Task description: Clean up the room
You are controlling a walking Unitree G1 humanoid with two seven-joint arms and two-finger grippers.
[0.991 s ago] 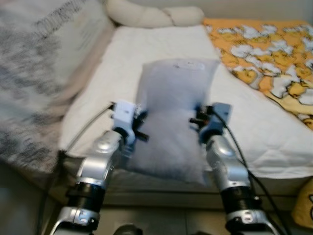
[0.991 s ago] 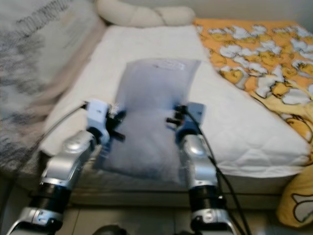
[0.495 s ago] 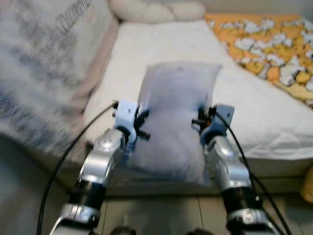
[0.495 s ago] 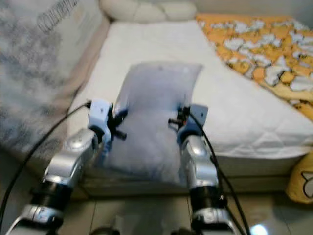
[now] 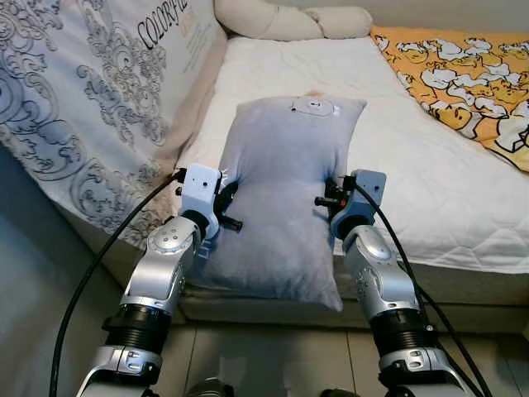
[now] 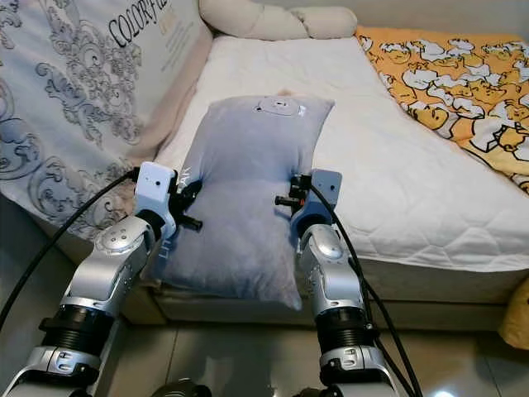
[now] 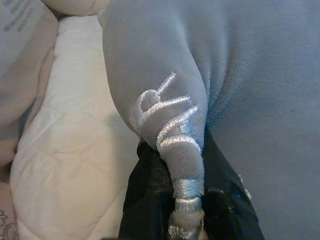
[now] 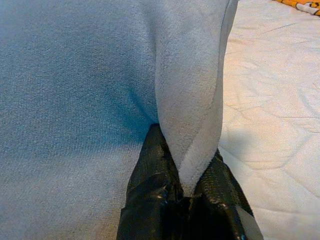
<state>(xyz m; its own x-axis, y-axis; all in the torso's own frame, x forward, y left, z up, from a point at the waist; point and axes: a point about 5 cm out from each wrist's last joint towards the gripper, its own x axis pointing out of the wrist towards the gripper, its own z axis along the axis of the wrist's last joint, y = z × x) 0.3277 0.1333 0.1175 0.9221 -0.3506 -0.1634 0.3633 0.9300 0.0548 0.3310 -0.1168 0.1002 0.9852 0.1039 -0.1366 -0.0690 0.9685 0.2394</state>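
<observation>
Pillow [image 5: 283, 198] moved along with the grippers; both grippers' jaws still pinching its edges.

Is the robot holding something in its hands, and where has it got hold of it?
Yes: the grey pillow. The left hand pinches its left side edge and the right hand pinches its right side edge.

Soft, even light fills the head views, bright on the white mattress [image 5: 281, 91] and sharp throughout. The floor [image 6: 223, 356] shows a faint glossy sheen, and shade pools below the bed's edge. Both wrist views are well lit; the grey pillow [image 7: 240, 75] close to the lens looks slightly soft, with shadow in its folds.
</observation>
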